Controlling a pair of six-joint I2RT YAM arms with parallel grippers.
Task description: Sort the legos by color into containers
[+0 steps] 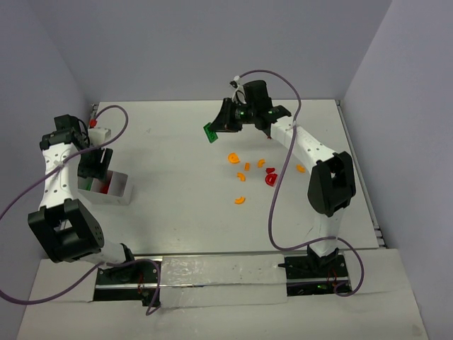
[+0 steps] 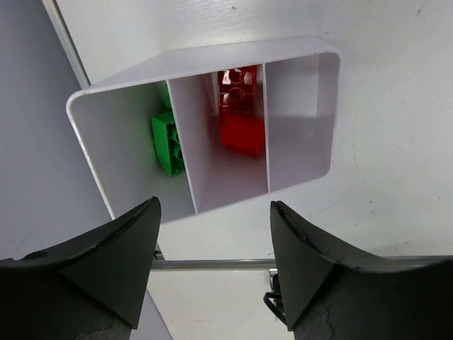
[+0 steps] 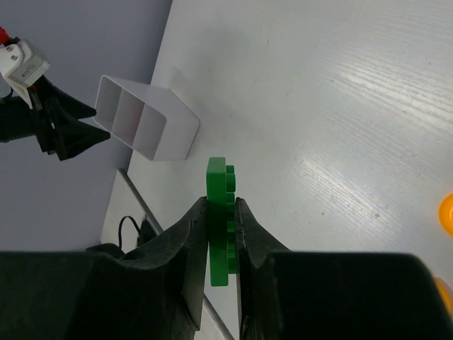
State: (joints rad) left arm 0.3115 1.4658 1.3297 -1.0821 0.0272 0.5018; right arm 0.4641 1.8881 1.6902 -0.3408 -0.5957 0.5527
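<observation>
Betw. jaws of R tool (image 3: pixel 221 205): green lego (image 3: pixel 217 178)

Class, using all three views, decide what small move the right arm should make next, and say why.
Probably swing left toward the tray: the right pincer is shut on a green lego, far from the tray, whose end compartment holds green pieces. The open left pincer hangs over the tray.
</observation>
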